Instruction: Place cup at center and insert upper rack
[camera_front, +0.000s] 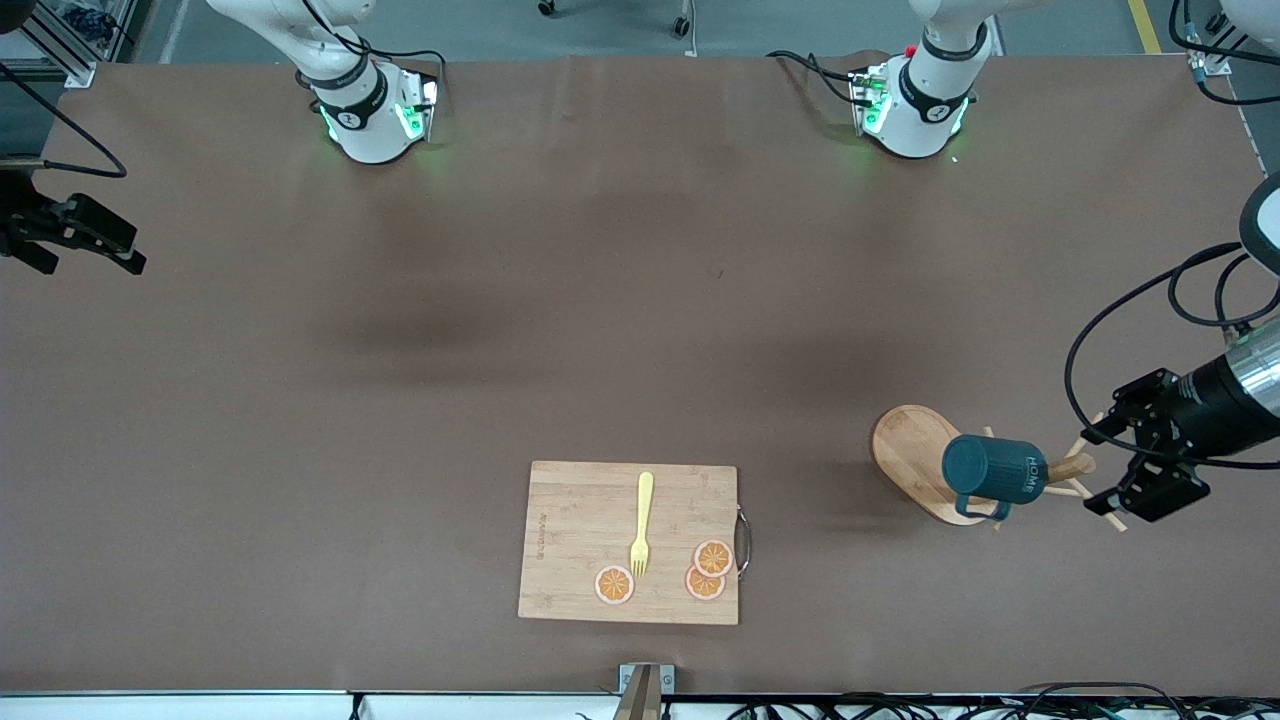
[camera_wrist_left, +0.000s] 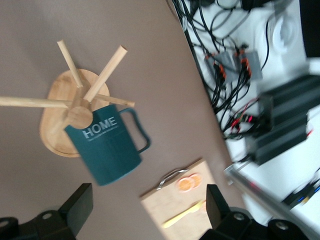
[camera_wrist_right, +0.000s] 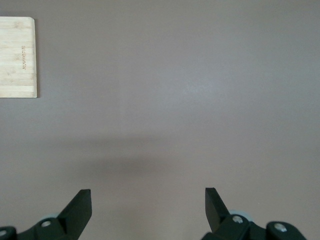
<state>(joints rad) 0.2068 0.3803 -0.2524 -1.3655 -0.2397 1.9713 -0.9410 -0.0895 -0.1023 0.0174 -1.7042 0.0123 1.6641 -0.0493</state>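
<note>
The big brown desk (camera_front: 400, 400) has lots of bare room. Its cutting board (camera_front: 628, 542) lies near the edge closest to the front camera. Toward the left arm's end from the board stands the mug tree (camera_front: 925, 463), with the cup (camera_front: 995, 470) hanging on it. The left end effector (camera_front: 1130, 470), fingers spread, hovers beside the tree. The right end effector (camera_wrist_right: 148, 205), also spread, waits over bare desk.

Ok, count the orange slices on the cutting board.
3, all on the cutting board: one orange slice beside the fork's tines, two overlapping by the metal handle.
</note>
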